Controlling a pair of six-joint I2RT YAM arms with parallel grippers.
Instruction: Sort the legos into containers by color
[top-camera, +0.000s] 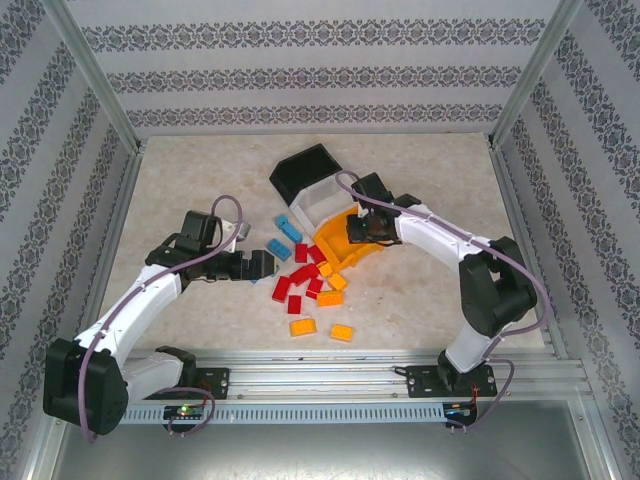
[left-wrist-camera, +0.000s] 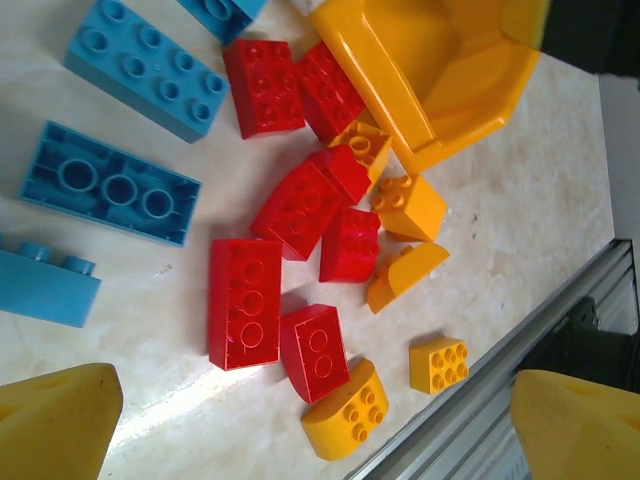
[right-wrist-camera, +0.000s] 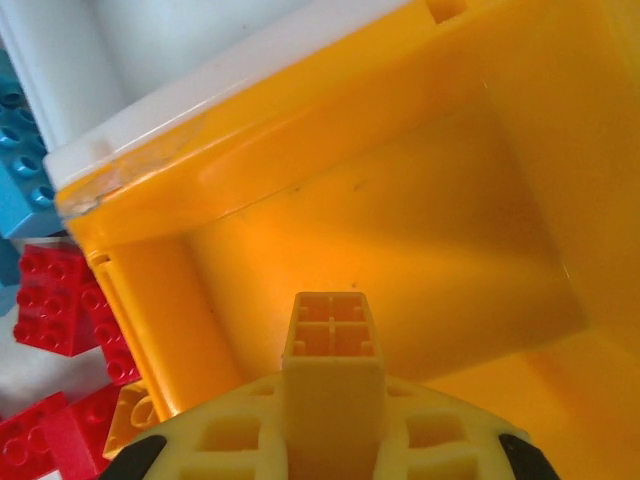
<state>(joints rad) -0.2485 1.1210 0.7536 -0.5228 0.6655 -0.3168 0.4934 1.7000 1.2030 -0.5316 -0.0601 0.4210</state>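
Sorting barely begun, we judge. Orange bin floor bare; white bin inside poorly seen, perhaps empty. Red, blue, orange legos lie on table, just beside bins.

Right gripper clamps orange brick over orange bin. Hollow underside points into bin, long axis along fingers.

Left gripper spread wide above pile, holding nothing.

We note no readable text, label, brand or number on the legos, the containers or elsewhere
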